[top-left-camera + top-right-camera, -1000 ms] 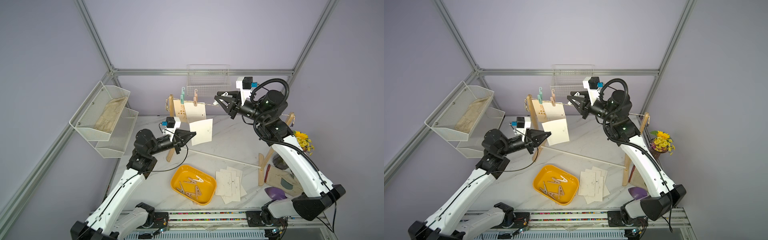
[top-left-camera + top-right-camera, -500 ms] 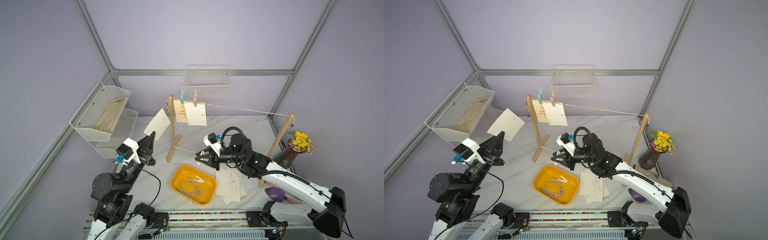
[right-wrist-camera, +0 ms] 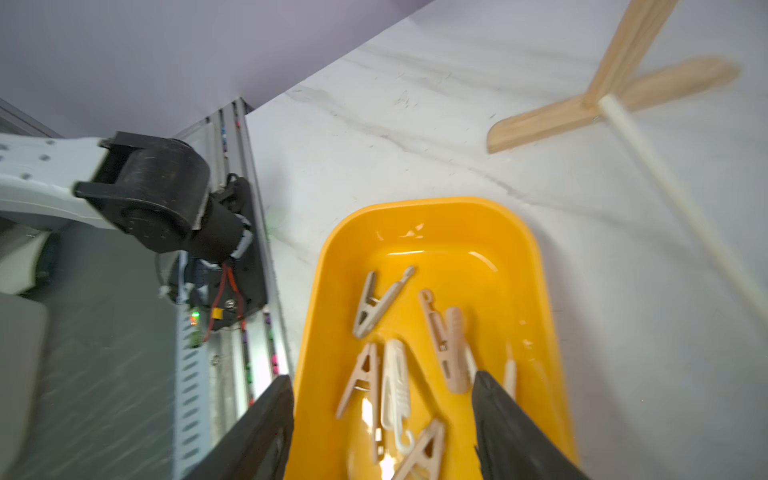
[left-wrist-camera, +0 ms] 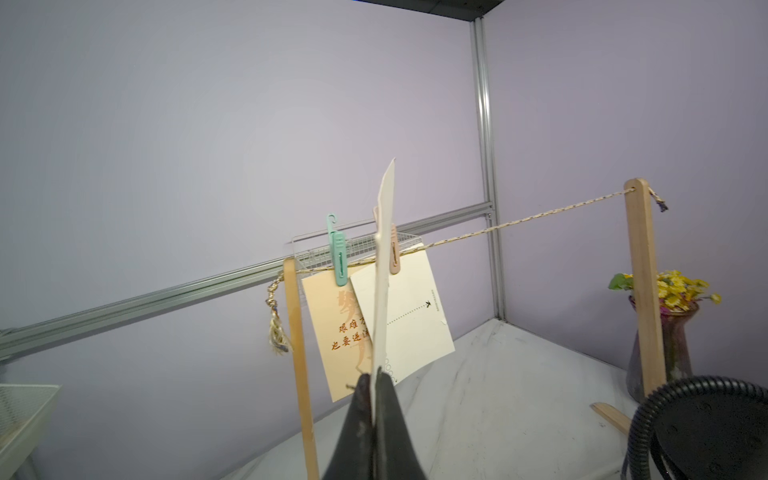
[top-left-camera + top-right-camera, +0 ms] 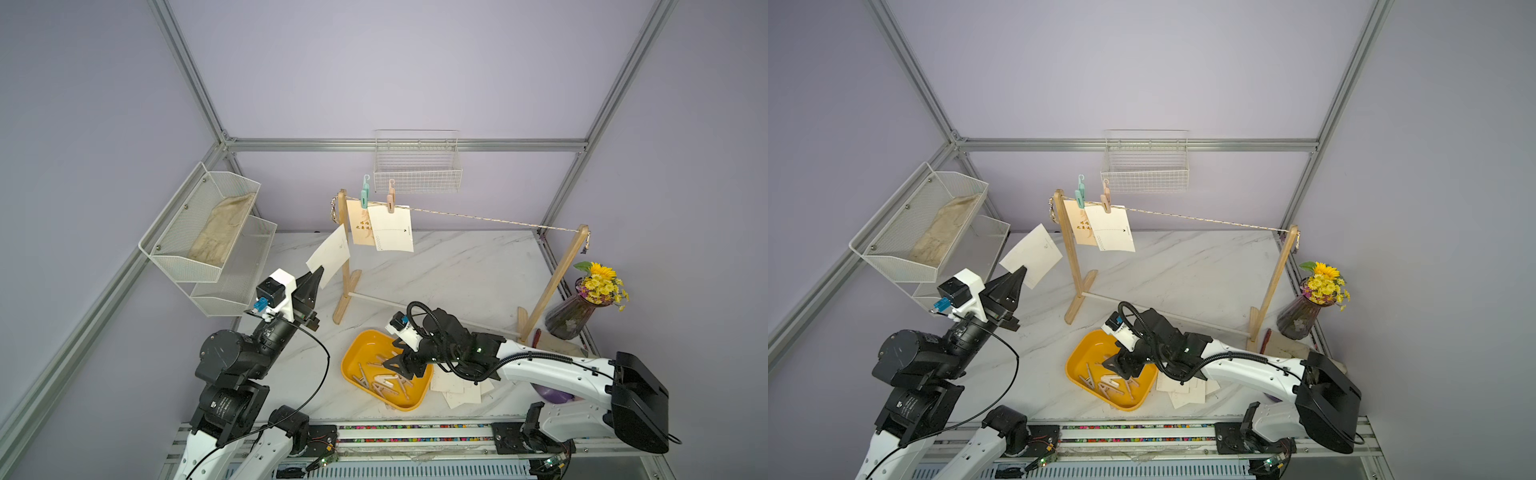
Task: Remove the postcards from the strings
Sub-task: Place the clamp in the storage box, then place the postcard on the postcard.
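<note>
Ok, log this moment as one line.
left hand: shut on loose postcard | right hand: open over yellow tray | string: tan postcard, cream postcard pegged

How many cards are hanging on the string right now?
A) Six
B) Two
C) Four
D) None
B: only two hang from the string, a tan card under a green peg and a cream card under a pink peg.
</note>
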You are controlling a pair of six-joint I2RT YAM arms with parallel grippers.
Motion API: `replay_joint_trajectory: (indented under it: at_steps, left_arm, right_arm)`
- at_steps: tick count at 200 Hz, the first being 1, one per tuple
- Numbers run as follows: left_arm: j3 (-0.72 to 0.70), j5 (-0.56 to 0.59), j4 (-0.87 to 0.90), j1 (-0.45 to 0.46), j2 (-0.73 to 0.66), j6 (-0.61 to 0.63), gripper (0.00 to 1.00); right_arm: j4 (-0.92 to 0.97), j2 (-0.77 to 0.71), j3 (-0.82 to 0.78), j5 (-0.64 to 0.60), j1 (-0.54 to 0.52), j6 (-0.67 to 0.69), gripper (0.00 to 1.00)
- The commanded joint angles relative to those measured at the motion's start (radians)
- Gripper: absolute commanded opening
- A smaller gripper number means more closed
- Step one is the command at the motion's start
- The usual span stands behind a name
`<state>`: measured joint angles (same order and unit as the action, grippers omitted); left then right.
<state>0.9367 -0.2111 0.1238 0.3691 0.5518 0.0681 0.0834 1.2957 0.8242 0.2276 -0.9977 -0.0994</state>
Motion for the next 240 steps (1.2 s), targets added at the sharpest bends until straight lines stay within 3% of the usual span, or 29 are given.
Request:
replay_joint_trajectory:
  at_steps: [1,21,47,60,80,104,131,167,188,214,240]
  left_arm:
    - [0.095,-0.224,0.041,0.004,0.055,-0.021,0.00]
    - [0.119,-0.360,0.047,0.003,0.107,-0.045,0.00]
    - [0.151,-0.516,0.057,0.008,0.182,-0.098,0.00]
    - [0.164,-0.572,0.076,0.027,0.225,-0.115,0.00]
    - [0.205,-0.604,0.162,0.089,0.294,-0.099,0.00]
    - [0.227,-0.564,0.215,0.212,0.385,-0.109,0.00]
    - [0.233,-0.476,0.202,0.368,0.534,-0.248,0.00]
    - [0.234,-0.426,0.185,0.492,0.759,-0.440,0.00]
    - [0.277,-0.469,0.160,0.527,0.922,-0.536,0.00]
    - [0.377,-0.634,0.133,0.542,1.111,-0.652,0.00]
    - [0.450,-0.706,0.130,0.559,1.243,-0.696,0.00]
  right_arm:
    - [0.002,-0.143,0.021,-0.178,0.036,-0.009,0.77]
    - [0.051,-0.233,0.044,-0.229,0.084,-0.013,0.78]
    - [0.095,-0.386,0.053,-0.446,0.097,-0.026,0.78]
    - [0.091,-0.480,0.054,-0.487,0.097,-0.010,0.78]
    - [0.090,-0.610,0.091,-0.379,0.099,0.066,0.78]
    - [0.099,-0.702,0.158,-0.235,0.099,0.136,0.78]
    - [0.074,-0.737,0.230,-0.177,0.099,0.202,0.78]
    - [-0.088,-0.750,0.251,-0.131,0.099,0.225,0.78]
    - [-0.125,-0.719,0.272,-0.108,0.098,0.249,0.78]
    - [-0.124,-0.677,0.299,-0.101,0.098,0.269,0.78]
    - [-0.143,-0.674,0.292,-0.084,0.099,0.273,0.78]
